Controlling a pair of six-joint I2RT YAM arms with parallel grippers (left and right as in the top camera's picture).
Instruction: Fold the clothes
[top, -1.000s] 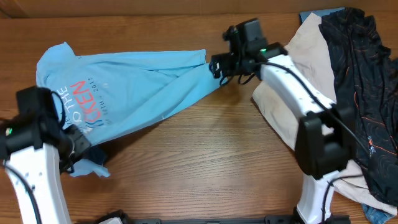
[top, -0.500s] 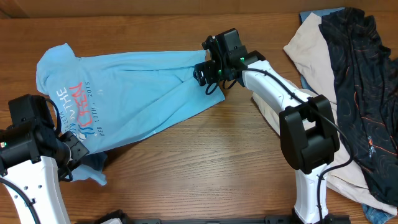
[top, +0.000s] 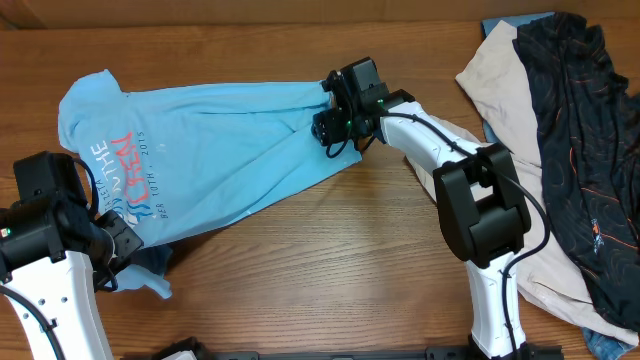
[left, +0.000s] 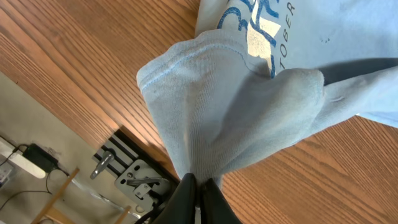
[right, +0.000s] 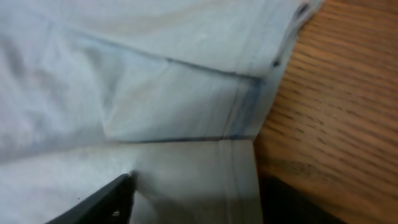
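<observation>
The light blue T-shirt (top: 215, 150) with white and coral-red lettering lies spread across the left and middle of the table. My left gripper (top: 118, 243) is shut on a bunched edge of the shirt near its lettered end, seen in the left wrist view (left: 198, 193) with the cloth (left: 236, 106) hanging from the jaws. My right gripper (top: 333, 128) is low over the shirt's hem corner. In the right wrist view (right: 196, 202) its jaws are open, with the hemmed cloth (right: 180, 112) lying flat between them.
A cream garment (top: 485, 70) and a black orange-lined garment (top: 580, 120) lie heaped at the right side. A blue piece (top: 515, 22) shows at the back right edge. Bare wooden table (top: 330, 270) lies in front of the shirt.
My right gripper moved left and a little nearer along the hem, and the shirt's right end went slack. The left arm barely moved with its bunch of cloth.
</observation>
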